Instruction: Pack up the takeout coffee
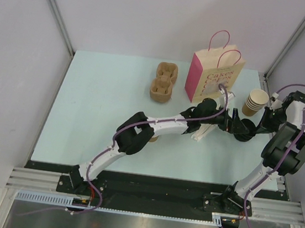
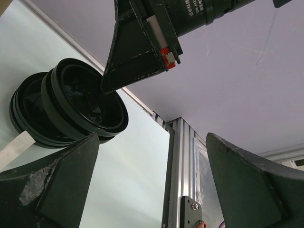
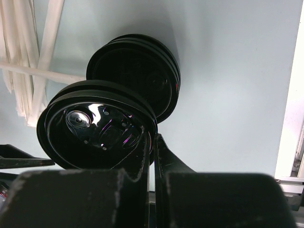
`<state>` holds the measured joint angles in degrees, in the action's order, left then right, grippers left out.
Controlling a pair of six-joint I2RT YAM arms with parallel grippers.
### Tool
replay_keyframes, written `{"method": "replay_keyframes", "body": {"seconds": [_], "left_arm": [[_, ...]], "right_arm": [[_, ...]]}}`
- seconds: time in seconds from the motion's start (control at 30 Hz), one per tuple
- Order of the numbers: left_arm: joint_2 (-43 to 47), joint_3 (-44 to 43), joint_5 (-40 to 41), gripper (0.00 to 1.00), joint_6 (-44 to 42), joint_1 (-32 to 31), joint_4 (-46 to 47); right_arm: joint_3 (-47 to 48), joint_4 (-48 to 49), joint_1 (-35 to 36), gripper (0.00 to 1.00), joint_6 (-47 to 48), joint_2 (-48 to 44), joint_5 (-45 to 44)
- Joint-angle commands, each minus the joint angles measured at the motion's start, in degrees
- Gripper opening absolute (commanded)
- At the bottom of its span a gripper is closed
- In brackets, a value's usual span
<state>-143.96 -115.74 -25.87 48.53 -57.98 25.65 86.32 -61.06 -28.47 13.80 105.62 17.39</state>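
Note:
My right gripper (image 3: pixel 153 147) is shut on the rim of a black plastic lid (image 3: pixel 97 126) and holds it tilted just above the table. More black lids (image 3: pixel 135 71) lie stacked behind it. The held lid (image 2: pixel 88 99) also shows in the left wrist view, to the left of my left gripper (image 2: pixel 152 183), which is wide open with nothing between its fingers. From above, both grippers meet at the lids (image 1: pixel 243 131), my left gripper (image 1: pixel 229 122) coming from the left and my right gripper (image 1: pixel 258 126) from the right. A small brown bit (image 1: pixel 153 139) peeks from under the left arm; I cannot tell if it is the takeout coffee.
A pink paper bag (image 1: pixel 213 72) with handles stands upright at the back. Brown pulp cup carriers (image 1: pixel 163 82) lie left of it. A stack of pale lidless cups (image 1: pixel 255 102) stands to its right. White wrapped sticks (image 1: pixel 203 132) lie under the left wrist. The table's right rail (image 2: pixel 180 161) is close.

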Motion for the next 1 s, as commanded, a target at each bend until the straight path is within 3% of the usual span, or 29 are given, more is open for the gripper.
{"method": "replay_keyframes", "body": {"seconds": [0.0, 0.97], "left_arm": [[-1.4, -2.9, 0.0, 0.99, 1.2, -0.7, 2.7], [-5.0, -7.7, -0.1, 0.99, 1.4, -1.2, 5.2]], "right_arm": [[-0.1, -0.4, 0.2, 0.00, 0.6, -2.8, -0.2], [-0.4, 1.1, -0.4, 0.00, 0.0, -2.3, -1.7]]}}
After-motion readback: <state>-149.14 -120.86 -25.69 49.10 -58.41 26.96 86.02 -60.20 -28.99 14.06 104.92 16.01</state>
